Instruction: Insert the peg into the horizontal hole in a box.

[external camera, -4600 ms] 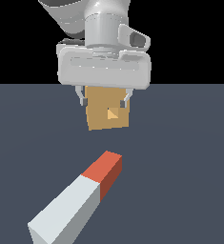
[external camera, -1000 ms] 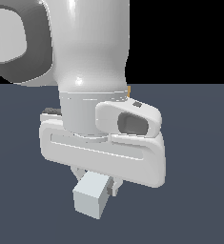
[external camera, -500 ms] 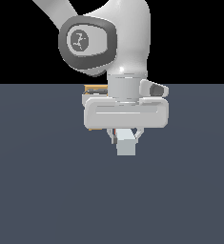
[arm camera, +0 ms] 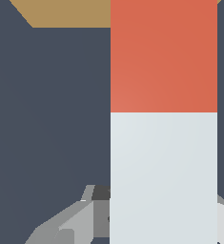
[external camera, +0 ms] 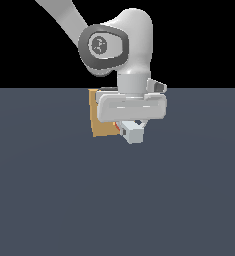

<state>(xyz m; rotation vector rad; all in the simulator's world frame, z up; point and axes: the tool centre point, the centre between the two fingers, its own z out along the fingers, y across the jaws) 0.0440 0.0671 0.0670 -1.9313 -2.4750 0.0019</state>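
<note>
Wrist view. The peg [arm camera: 163, 143] fills much of the frame as a broad bar: its pale grey-white length lies nearer the camera and its red end points away, toward a strip of the tan box [arm camera: 68, 13] at the frame's edge. Grey parts of the end effector [arm camera: 132, 220] show either side of the pale section. The dark counter [arm camera: 51, 109] lies behind.

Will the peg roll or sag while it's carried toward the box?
Probably not: the peg has flat faces and straight edges, so it looks stiff. Held in the gripper by its pale end, it may twist slightly near the box.
</note>
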